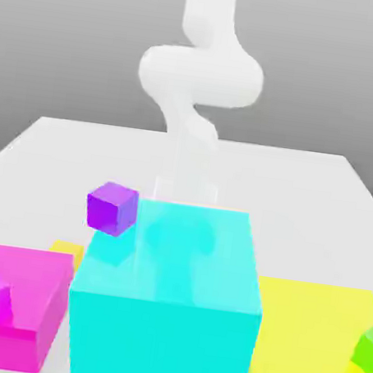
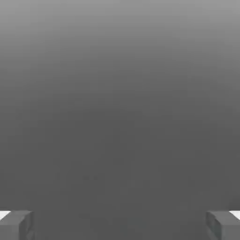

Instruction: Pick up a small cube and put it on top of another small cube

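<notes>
Fingers (image 2: 16, 225) of your gripper (image 2: 120, 225) stood wide apart, gripping nothing. You had everything left to do: the small yellow cube (image 1: 67, 250) sat untouched toward the tabletop's (image 1: 307, 177) front edge, behind the magenta block (image 1: 32, 285), with the green cube (image 1: 367, 348) well apart near the opposite front corner.

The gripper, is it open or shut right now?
Open. In the hand view the gripper has its two fingertips far apart at opposite edges, with nothing between them.
</notes>
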You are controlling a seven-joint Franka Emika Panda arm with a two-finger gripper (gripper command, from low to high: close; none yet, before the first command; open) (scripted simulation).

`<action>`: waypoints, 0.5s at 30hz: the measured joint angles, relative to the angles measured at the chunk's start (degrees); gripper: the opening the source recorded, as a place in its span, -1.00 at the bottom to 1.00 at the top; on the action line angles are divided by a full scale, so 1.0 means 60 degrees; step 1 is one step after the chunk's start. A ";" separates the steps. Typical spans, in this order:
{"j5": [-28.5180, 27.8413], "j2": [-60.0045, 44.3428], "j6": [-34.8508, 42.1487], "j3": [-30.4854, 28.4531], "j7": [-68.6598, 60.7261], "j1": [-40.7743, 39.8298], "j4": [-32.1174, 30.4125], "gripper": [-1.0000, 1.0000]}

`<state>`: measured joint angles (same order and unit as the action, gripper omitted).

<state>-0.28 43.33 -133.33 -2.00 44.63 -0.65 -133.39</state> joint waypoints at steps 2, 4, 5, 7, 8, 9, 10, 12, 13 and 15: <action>-0.0164 -0.0409 -0.0282 -0.0190 -0.0135 -0.0183 -0.0298 0.00; -0.0340 -0.0818 -0.0570 -0.0376 -0.0267 -0.0388 -0.0604 0.00; -0.0426 -0.1022 -0.0716 -0.0481 -0.0336 -0.0489 -0.0758 0.00; -0.0592 -0.1428 -0.1007 -0.0728 -0.0479 -0.0682 -0.1067 0.00; -0.0642 -0.1632 -0.1150 -0.0843 -0.0576 -0.0802 -0.1221 0.00; -0.0705 -0.1834 -0.1301 -0.0983 -0.0661 -0.0903 -0.1377 0.00; -0.0759 -0.2036 -0.1451 -0.1130 -0.0753 -0.1005 -0.1533 0.00; -0.0844 -0.2437 -0.1752 -0.1446 -0.0956 -0.1205 -0.1845 0.00; -0.0874 -0.2637 -0.1903 -0.1615 -0.1068 -0.1303 -0.2002 0.00; -0.0905 -0.3033 -0.2208 -0.1972 -0.1312 -0.1492 -0.2317 0.00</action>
<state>-5.72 25.13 -146.58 -13.83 36.76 -9.60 -147.29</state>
